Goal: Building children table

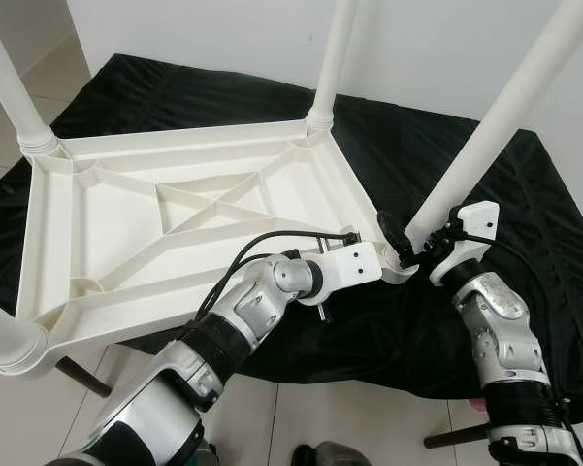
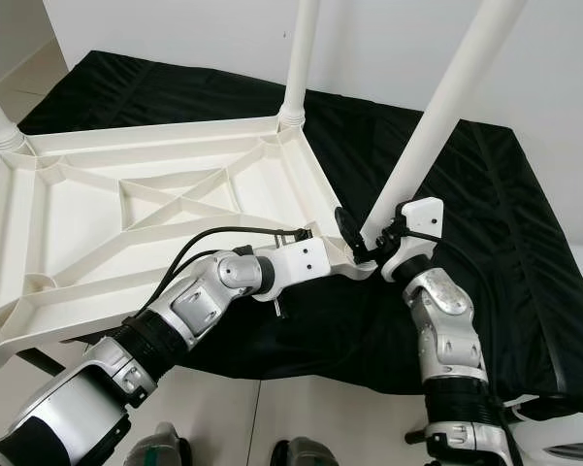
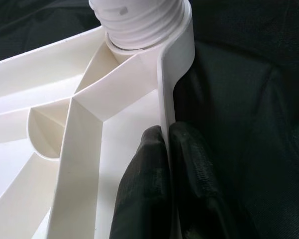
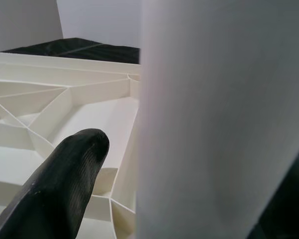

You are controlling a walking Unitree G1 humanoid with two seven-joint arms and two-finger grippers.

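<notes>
I have the white tabletop (image 1: 175, 209) lying upside down on the black cloth (image 1: 437, 155) so its leg sockets face up. My left tool (image 3: 164, 164) is pinched on the tabletop's rim beside the near-right corner socket, steadying it. My right tool (image 1: 407, 243) is open around the leg (image 1: 495, 126) at that corner, probably to screw it home.

A black cloth (image 1: 446, 146) covers a table on the tiled floor (image 1: 349, 417) beside a white wall (image 1: 417, 49).
</notes>
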